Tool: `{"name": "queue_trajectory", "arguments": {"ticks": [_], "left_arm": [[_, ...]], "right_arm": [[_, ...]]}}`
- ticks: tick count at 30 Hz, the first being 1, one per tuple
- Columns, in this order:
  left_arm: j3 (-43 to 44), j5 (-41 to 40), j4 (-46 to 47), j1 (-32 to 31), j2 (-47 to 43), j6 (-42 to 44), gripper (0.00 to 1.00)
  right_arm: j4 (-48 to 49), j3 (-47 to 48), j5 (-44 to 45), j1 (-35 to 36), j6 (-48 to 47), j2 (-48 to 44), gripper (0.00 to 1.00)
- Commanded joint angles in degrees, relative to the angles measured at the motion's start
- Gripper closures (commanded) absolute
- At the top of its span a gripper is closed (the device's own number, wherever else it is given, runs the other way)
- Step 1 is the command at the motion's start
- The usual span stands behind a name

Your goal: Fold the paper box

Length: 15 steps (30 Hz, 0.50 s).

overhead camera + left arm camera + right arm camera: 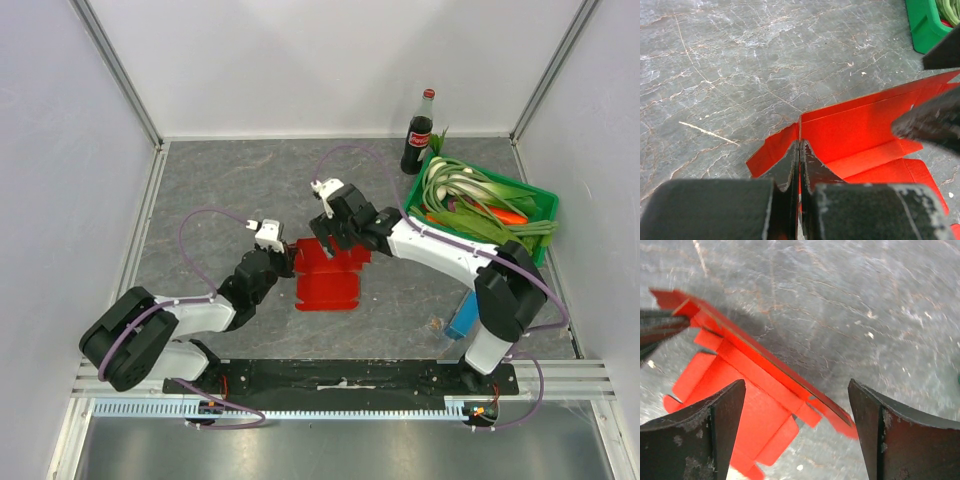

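The red paper box (328, 280) lies partly folded in the middle of the table, with one long wall raised. My left gripper (292, 263) is at its left end, shut on the upright edge of the raised wall; in the left wrist view the gripper (800, 145) pinches the thin red cardboard (855, 127). My right gripper (325, 238) hovers open over the box's far edge. In the right wrist view its gripper (796, 390) straddles the raised wall and flaps (740, 390) without touching them.
A green crate (543, 203) of green vegetables stands at the right, and it also shows in the left wrist view (922, 27). A cola bottle (418, 133) stands behind it. A narrow blue box (462, 315) lies by the right arm's base. White walls enclose the table.
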Motion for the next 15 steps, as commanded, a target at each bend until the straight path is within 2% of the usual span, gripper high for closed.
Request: {"name": "queue_trajectory", "arguments": {"ticks": [1,6,8,10,12,13,15], "left_arm": [[-1.39,-6.89,6.52,-2.41,0.59,-0.04,0.98],[-1.21,-9.35,7.32,-5.04,0.42,1.63,0.98],[-1.39,-11.11,7.23,-5.66,-0.2,2.33,0.98],[-1.65,-12.59,7.14,-6.1,-1.34,2.51,0.98],[-2.09,-13.04,7.32,-6.28,-1.96,3.04,0.98],[-2.27,-13.48,7.32,-6.37,-2.31,3.21,0.98],[-2.44,-13.75,7.41,-6.63,-2.66,3.57,0.98]], "right_arm": [[-18.51,8.62,10.7,0.18,20.97,-4.82,0.09],[-15.75,5.73,6.41,-0.08,40.82,-10.62,0.09],[-12.94,3.2,4.04,-0.34,53.03,-12.12,0.11],[-5.75,0.2,-1.58,-1.3,63.9,-13.18,0.16],[1.71,-4.37,-5.53,-2.18,70.01,-13.18,0.21],[2.8,-6.21,-6.08,-2.54,76.57,-12.75,0.23],[7.78,-8.59,-5.74,-2.54,82.23,-13.0,0.28]]}}
